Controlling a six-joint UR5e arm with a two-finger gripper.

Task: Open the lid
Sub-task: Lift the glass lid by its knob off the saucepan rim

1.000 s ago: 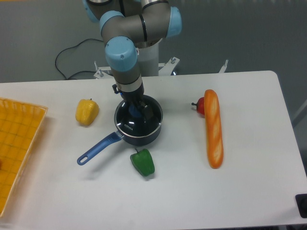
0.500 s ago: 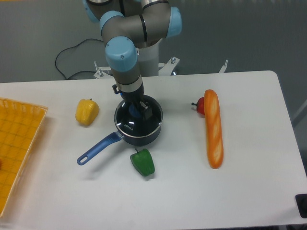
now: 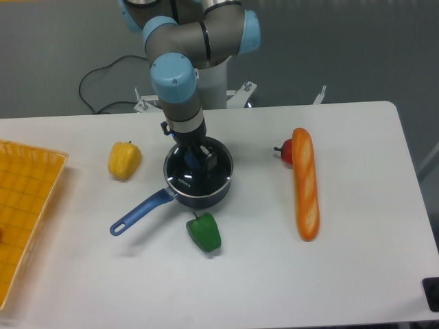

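Note:
The lid [image 3: 184, 179], a clear glass disc with a metal rim, lies flat on the dark blue saucepan [image 3: 216, 192] in the middle of the table. The pan's long blue handle [image 3: 140, 212] points toward the front left. My gripper [image 3: 201, 160] comes straight down from the arm above. Its dark fingers [image 3: 209, 161] are closed around the blue knob [image 3: 196, 160] at the lid's centre. The fingers hide most of the knob.
A yellow pepper [image 3: 124, 160] sits left of the pan and a green pepper [image 3: 204, 232] just in front of it. A long baguette [image 3: 306, 183] with a red pepper [image 3: 286, 151] at the left of its far end lies to the right. An orange tray [image 3: 27, 212] fills the left edge.
The fingers have drawn together on the blue knob since a second ago. The lid and pan have stayed where they were.

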